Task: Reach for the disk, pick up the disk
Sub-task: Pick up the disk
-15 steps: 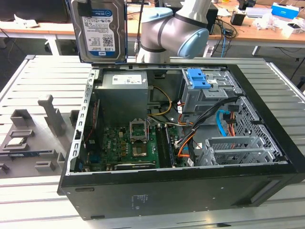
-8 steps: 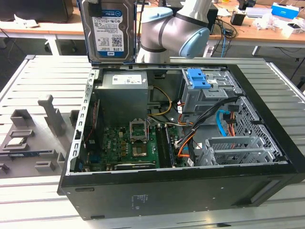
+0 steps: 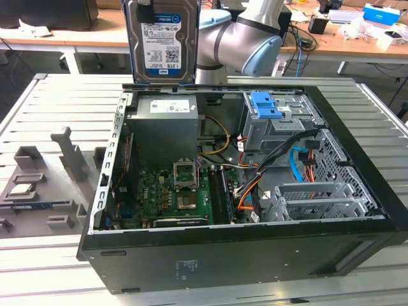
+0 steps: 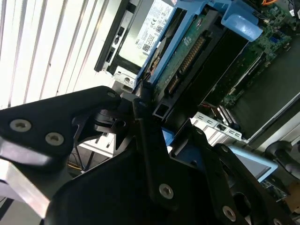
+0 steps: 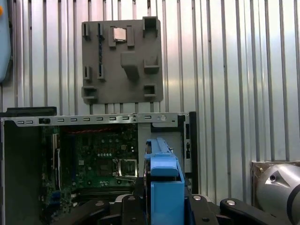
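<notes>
Disk (image 3: 162,41) hangs upright above the open computer case (image 3: 357,191), at 11 o'clock in the exterior view. Gripper (image 4: 145,105) is clamped on its blue-railed end. Risk: the plastic rails may flex, the grip could slip, and the drive would drop onto the motherboard (image 3: 172,191).

You get bright, even light in the exterior view. The ribbed metal table (image 4: 42,47) glares white in the second wrist view; inside the computer case (image 5: 21,164), the first wrist view looks dim.

Open computer case (image 3: 242,258), seemingly plastic fixture (image 3: 69,159)
</notes>
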`<act>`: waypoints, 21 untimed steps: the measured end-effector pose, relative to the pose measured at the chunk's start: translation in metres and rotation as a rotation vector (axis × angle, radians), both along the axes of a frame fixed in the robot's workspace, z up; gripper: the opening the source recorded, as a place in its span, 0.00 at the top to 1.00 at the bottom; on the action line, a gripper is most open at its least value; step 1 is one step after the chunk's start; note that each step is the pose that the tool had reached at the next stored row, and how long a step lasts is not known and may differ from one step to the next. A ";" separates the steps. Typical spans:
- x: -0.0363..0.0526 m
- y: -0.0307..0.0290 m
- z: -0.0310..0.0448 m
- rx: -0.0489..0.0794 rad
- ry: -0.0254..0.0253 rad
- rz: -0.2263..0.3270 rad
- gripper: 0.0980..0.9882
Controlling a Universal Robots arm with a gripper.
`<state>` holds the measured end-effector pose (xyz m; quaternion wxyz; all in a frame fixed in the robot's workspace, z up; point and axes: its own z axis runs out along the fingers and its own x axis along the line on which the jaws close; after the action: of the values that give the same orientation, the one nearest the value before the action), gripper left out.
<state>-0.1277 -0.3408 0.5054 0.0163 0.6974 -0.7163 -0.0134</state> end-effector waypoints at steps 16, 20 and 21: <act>0.0727 0.0000 0.0000 0.000 0.0000 0.000 0.70; 0.0872 0.0000 0.0000 0.000 0.0000 0.000 0.70; 0.0888 0.0000 0.0000 0.000 0.0000 0.000 0.70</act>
<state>-0.0388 -0.3408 0.5054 0.0164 0.6974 -0.7163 -0.0134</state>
